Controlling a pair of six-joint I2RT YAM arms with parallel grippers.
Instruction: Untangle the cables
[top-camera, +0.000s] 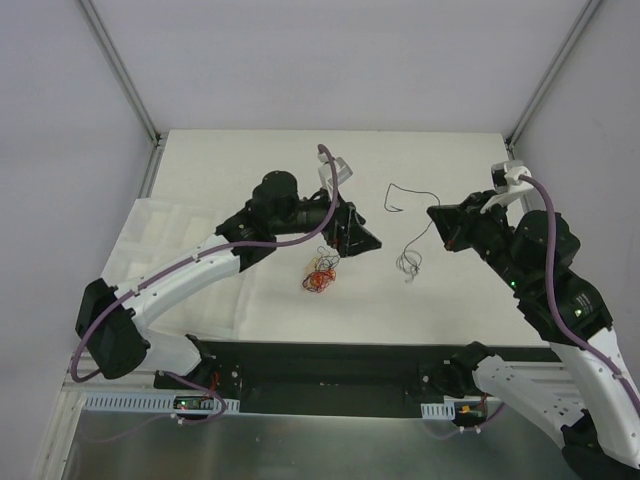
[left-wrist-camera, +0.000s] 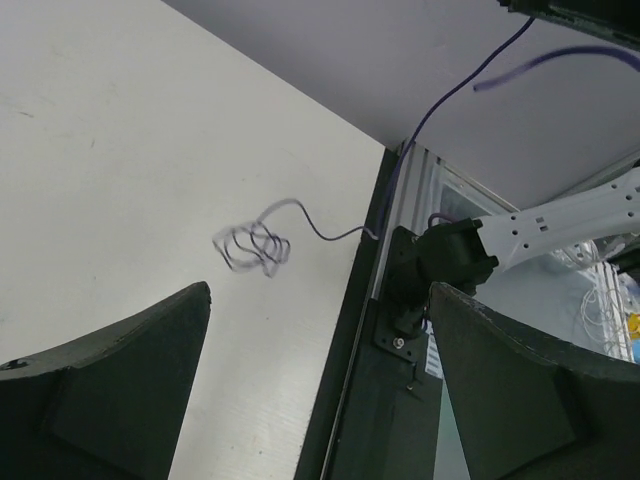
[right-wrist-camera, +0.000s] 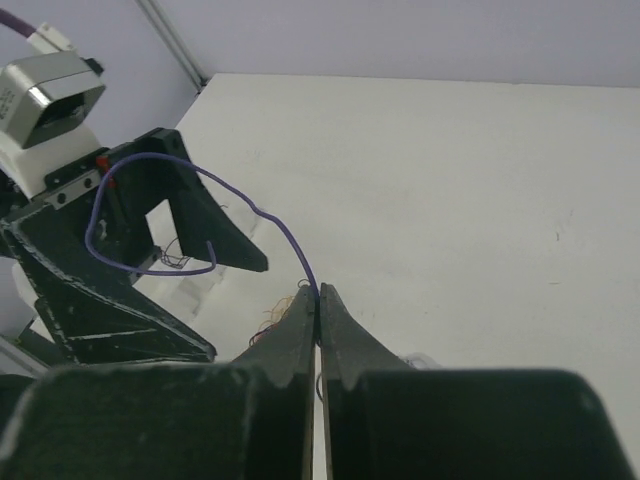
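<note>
The cables (top-camera: 320, 277) lie in two parts. A small orange-and-red knot (top-camera: 318, 281) rests on the worktop (top-camera: 230, 170), about midway between its left and right edges and closer to the near edge than the far one. One purple wire (top-camera: 413, 248) lies apart from the knot, to its right. It runs roughly far-to-near, with an open loop at the far end and a small curl (left-wrist-camera: 255, 245) hanging in the air at the near end.

Left gripper (top-camera: 365, 238): jaws wide apart, nothing between them. It hangs over the worktop just beside the knot, on its far-right side. The knot therefore lies toward the near edge and slightly left of this gripper. The knot shows no clear long axis.

Right gripper (right-wrist-camera: 318, 300): jaws closed together on the purple wire, which rises from the fingertips and arcs away in a free loop. This gripper is well apart from the knot, to the right.

Judgement: the left arm is nearer to the knot and is the likely choice for the next pick. It would need to move toward the near edge and descend. Nothing stands between the left gripper and the knot. The black rail (top-camera: 330, 362) along the near edge is well apart from it. Single strands are too fine to tell apart from overhead, so the hazard is closing on several at once and dragging the whole knot.
</note>
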